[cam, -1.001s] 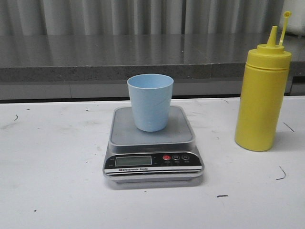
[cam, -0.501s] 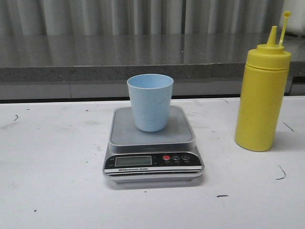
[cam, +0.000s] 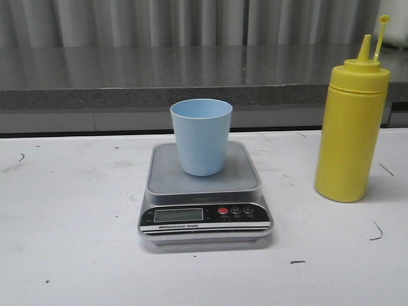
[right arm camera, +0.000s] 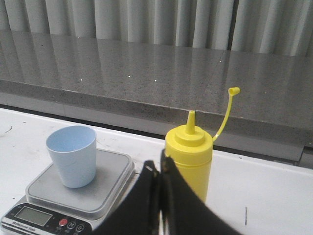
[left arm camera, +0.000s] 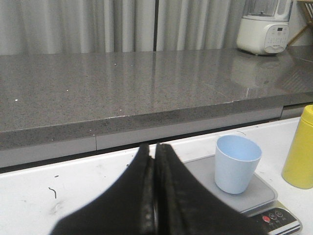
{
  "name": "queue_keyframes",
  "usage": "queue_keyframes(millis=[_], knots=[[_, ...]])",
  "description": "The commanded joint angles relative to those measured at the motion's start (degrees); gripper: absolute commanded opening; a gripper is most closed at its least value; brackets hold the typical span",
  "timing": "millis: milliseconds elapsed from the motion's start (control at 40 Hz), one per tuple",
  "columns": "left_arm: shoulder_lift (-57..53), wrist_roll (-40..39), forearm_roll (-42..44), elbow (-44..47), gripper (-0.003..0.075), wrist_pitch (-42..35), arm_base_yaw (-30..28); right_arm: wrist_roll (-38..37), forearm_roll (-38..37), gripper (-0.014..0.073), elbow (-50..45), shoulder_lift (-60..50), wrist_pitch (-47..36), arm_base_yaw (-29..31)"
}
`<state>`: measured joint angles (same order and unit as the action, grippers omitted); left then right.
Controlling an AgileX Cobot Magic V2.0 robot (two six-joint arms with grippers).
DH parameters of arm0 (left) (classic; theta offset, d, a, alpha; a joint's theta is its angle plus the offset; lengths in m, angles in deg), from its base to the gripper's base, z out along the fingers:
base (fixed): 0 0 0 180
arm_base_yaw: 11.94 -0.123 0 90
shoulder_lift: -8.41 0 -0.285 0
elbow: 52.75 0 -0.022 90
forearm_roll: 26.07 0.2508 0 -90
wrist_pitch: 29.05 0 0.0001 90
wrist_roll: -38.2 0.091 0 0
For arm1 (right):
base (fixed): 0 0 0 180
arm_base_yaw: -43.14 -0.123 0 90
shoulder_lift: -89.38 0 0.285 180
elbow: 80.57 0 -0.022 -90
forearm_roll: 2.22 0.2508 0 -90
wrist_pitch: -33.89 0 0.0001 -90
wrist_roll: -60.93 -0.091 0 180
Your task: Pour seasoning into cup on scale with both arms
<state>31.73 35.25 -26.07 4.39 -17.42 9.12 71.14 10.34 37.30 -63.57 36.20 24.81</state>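
Seasoning bottle (cam: 351, 131) stands upright on the white table (cam: 70, 242), to the robot's right of the scale (cam: 204, 194) and well apart from it, nozzle uncovered with its thin tethered cap (cam: 382, 20) sticking up beside the cone. The light blue cup (cam: 201, 136) sits upright on the grey platform of the scale, roughly centred, and looks empty from what the wrist views show of its inside.

Across the last second nothing on the table has shifted — bottle, cup and scale sit exactly where they were, and neither arm has come into the front view. So the task reads as over or nearly so: no grasp, no pour going on.

The left gripper (left arm camera: 154, 196) has its fingers pressed together with nothing between them, and it looks past the cup from the front and to the side. The right gripper (right arm camera: 160, 196) is likewise closed on nothing, with the bottle just beyond its fingertips.

My judgement is that the right arm no longer needs to take the bottle round the body, nor the left to steady the cup or the scale — both grippers can stay closed.
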Motion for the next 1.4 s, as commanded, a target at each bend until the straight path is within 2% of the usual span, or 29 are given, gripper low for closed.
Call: queue_keyframes(millis=[0, 551, 701, 1126, 1301, 1376], knots=[[0.34, -0.53, -0.66, -1.69, -0.002, -5.1, 0.09, 0.72, -0.18, -0.006, 1.92, 0.27, -4.17, 0.47], [0.34, -0.53, -0.66, -1.69, -0.002, -5.1, 0.09, 0.72, -0.18, -0.006, 1.92, 0.27, -4.17, 0.47], [-1.26, -0.53, -0.66, 0.89, -0.002, -6.3, -0.64, 0.72, -0.18, -0.006, 1.92, 0.27, -4.17, 0.47], [-17.11, -0.53, -1.71, 16.92, -0.002, -6.3, -17.15, 0.72, -0.18, -0.006, 1.92, 0.27, -4.17, 0.47], [-16.85, -0.53, -3.62, 21.62, -0.002, -8.75, -21.01, 0.72, -0.18, -0.006, 1.92, 0.27, -4.09, 0.47], [-16.85, -0.53, -3.62, 21.76, -0.002, -7.35, -21.69, 0.72, -0.18, -0.006, 1.92, 0.27, -4.09, 0.47]])
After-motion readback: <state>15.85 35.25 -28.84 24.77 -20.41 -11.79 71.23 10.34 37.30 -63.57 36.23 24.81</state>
